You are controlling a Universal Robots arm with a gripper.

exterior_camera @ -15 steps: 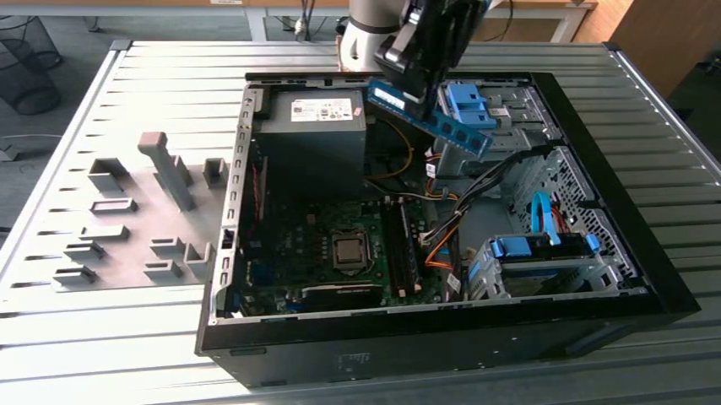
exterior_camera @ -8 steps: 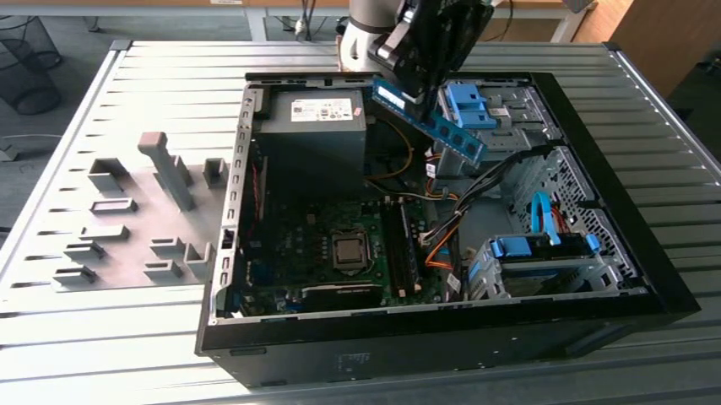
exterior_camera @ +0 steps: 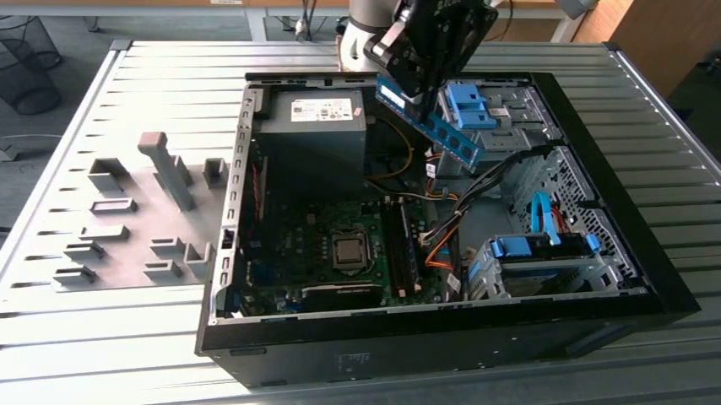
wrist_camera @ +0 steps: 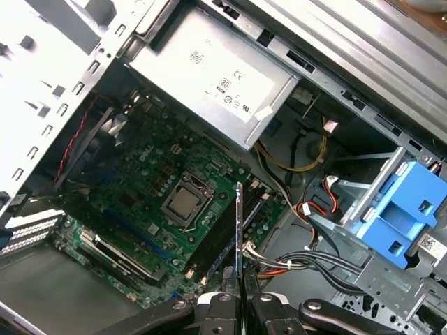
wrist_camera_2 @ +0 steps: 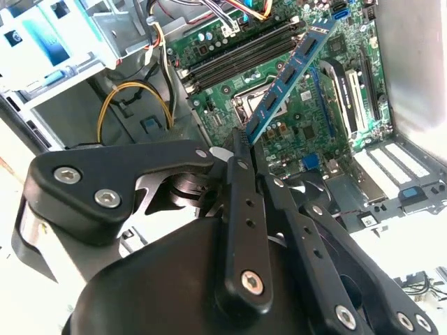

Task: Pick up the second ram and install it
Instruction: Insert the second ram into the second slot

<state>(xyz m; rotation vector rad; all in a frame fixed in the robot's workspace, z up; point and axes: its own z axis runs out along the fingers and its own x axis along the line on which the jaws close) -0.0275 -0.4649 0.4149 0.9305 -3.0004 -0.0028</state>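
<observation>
The second ram (exterior_camera: pixel 437 131) is a thin blue-green stick hanging tilted above the open computer case (exterior_camera: pixel 631 253), over its far side near the power supply. My gripper (exterior_camera: pixel 406 91) is shut on the stick near its middle. In the second wrist view the ram (wrist_camera_2: pixel 286 77) juts out from the gripper (wrist_camera_2: pixel 241 137) over the motherboard and its long black memory slots (wrist_camera_2: pixel 237 59). The first wrist view shows the ram (wrist_camera: pixel 239 230) edge-on between the fingertips (wrist_camera: pixel 228 283), above the slots (wrist_camera: pixel 220 244) beside the processor socket (wrist_camera: pixel 185 202).
Pale grey holder blocks (exterior_camera: pixel 147 224) stand on the slatted table at the exterior view's left of the case. Inside the case are a grey power supply (exterior_camera: pixel 316 126), blue drive brackets (exterior_camera: pixel 474 105) and loose orange and black cables (exterior_camera: pixel 445 236).
</observation>
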